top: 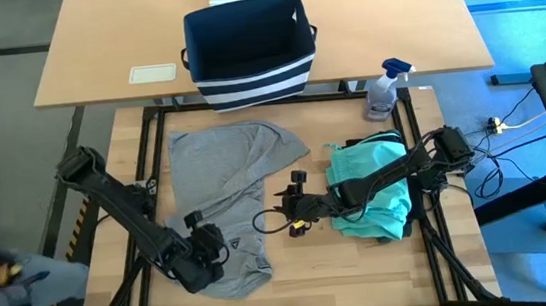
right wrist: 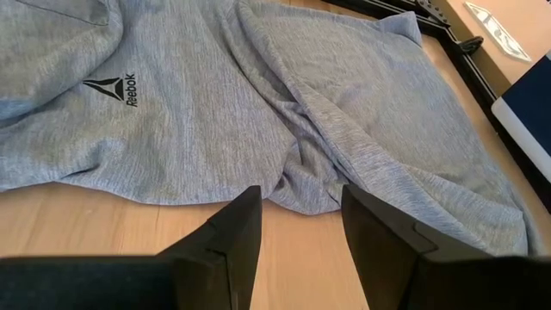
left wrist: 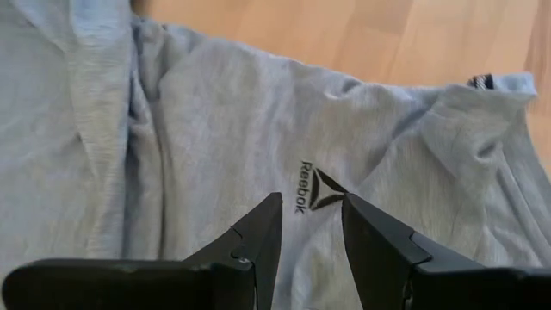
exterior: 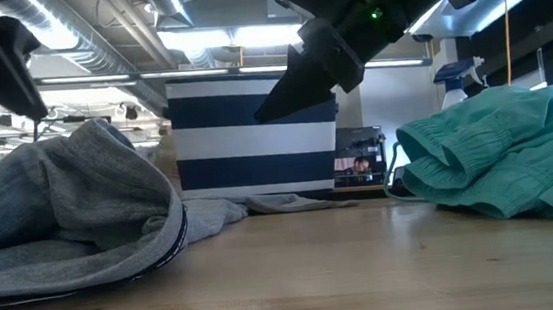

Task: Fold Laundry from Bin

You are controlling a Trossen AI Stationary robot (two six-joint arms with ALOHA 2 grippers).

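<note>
Left end effector [left wrist: 310, 226] over the grey T-shirt [top: 221, 183] near its small logo [left wrist: 312, 191], fingers apart with nothing between them, not clearly touching cloth. Right end effector [right wrist: 301, 220] just short of the shirt's nearer edge, fingers likewise apart and empty; best lowered squarely onto a hem, pinching one layer only. Teal piece [top: 372, 189] heaped on the tabletop [top: 344, 262] under the right arm, bin [top: 248, 50] beyond.
</note>
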